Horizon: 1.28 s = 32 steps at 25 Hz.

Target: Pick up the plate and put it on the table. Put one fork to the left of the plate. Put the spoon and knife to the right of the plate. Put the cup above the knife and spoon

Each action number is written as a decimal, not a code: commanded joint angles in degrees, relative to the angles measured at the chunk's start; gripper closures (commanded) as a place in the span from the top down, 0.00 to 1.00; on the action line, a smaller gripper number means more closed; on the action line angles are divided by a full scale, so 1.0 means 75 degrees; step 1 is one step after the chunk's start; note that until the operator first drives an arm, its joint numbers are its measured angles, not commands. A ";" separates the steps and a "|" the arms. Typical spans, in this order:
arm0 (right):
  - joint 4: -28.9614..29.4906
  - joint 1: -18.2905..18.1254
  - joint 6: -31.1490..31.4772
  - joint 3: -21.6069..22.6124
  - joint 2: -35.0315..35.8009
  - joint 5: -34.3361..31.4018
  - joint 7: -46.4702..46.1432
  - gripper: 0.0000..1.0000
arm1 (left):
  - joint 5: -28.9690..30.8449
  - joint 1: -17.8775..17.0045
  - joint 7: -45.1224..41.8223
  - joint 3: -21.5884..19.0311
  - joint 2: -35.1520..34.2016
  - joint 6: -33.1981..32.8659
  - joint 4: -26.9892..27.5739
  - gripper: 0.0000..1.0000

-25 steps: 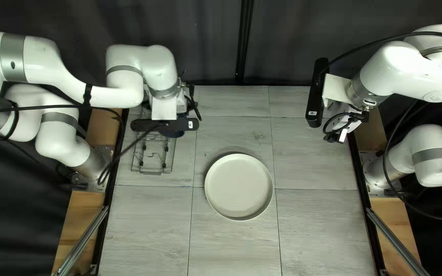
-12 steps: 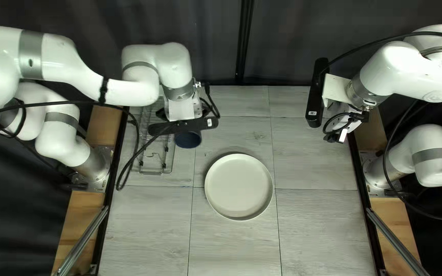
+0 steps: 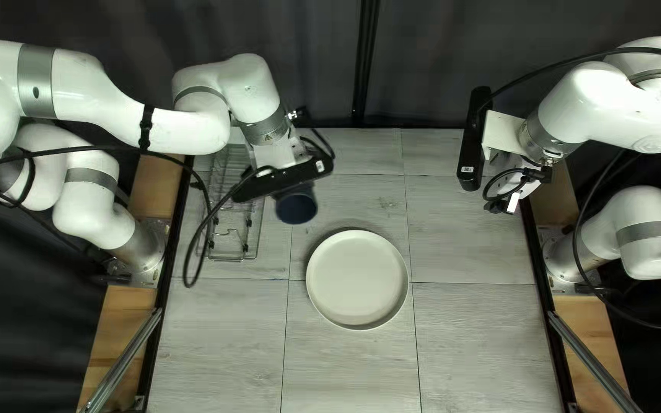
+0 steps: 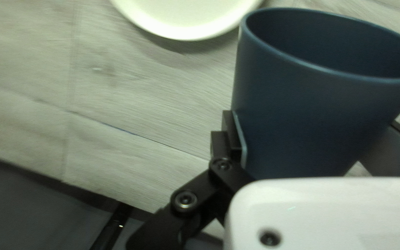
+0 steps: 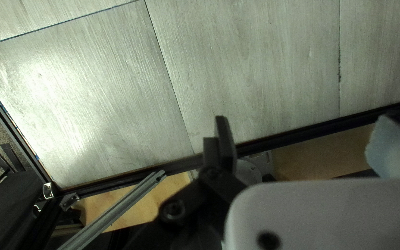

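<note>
Left tool [image 3: 281,155] gripping blue cup [image 3: 296,207], beyond and left of plate [image 3: 357,278]; right tool [image 3: 508,185] wide, beyond and right of plate.

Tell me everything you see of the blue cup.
The cup is dark blue and smooth, perhaps plastic, with a round open mouth, thin paler rim and walls narrowing toward the base; no handle shows. My left gripper clasps it from two sides, apparently off the table, right of the wire rack in the top left view.

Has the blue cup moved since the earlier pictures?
Yes: in the top left view, the blue cup has shifted right, farther from the wire rack.
</note>
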 commanded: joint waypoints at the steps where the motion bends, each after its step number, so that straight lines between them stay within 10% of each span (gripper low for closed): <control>1: 0.0000 0.0000 0.0000 0.0000 0.0000 0.0000 0.0000 1.00 | -0.0123 -0.0009 0.0075 0.0084 -0.0027 -0.0066 -0.0097 0.00; 5: 0.0000 0.0000 0.0000 0.0000 0.0000 0.0000 0.0000 1.00 | -0.1717 -0.0482 -0.0109 0.0094 -0.0356 -0.2848 -0.1331 0.00; 13: 0.0000 0.0000 0.0000 0.0000 0.0000 0.0000 0.0000 1.00 | -0.2504 -0.0874 0.0167 0.0459 -0.0401 -0.3630 -0.1625 0.00; 14: 0.0000 0.0000 0.0000 0.0000 0.0000 0.0000 0.0000 1.00 | -0.3075 -0.1305 0.0405 0.0696 -0.0300 -0.4205 -0.1701 0.00; 16: 0.0000 0.0000 0.0000 0.0000 0.0000 0.0000 0.0000 1.00 | -0.5786 -0.4427 0.2206 0.2812 0.0039 -0.6193 -0.1570 0.00; 23: 0.0000 0.0000 0.0000 0.0000 0.0000 0.0000 0.0000 1.00 | -0.6106 -0.4573 0.2540 0.2946 0.0074 -0.6119 -0.1481 0.00; 24: 0.0000 0.0000 0.0000 0.0000 0.0000 0.0000 0.0000 1.00 | -0.6244 -0.5062 0.2842 0.3410 -0.0142 -0.6332 -0.1605 0.00; 25: 0.0000 0.0000 0.0000 0.0000 0.0000 0.0000 0.0000 1.00 | -0.6698 -0.6999 0.3382 0.4943 -0.0531 -0.7377 -0.1476 0.00; 26: 0.0000 0.0000 0.0000 0.0000 0.0000 0.0000 0.0000 1.00 | -0.6511 -0.7712 0.3320 0.5517 -0.0809 -0.7845 -0.1507 0.00; 32: 0.0000 0.0000 0.0000 0.0000 0.0000 0.0000 0.0000 1.00 | -0.6511 -0.7712 0.3320 0.5517 -0.0809 -0.7845 -0.1507 0.00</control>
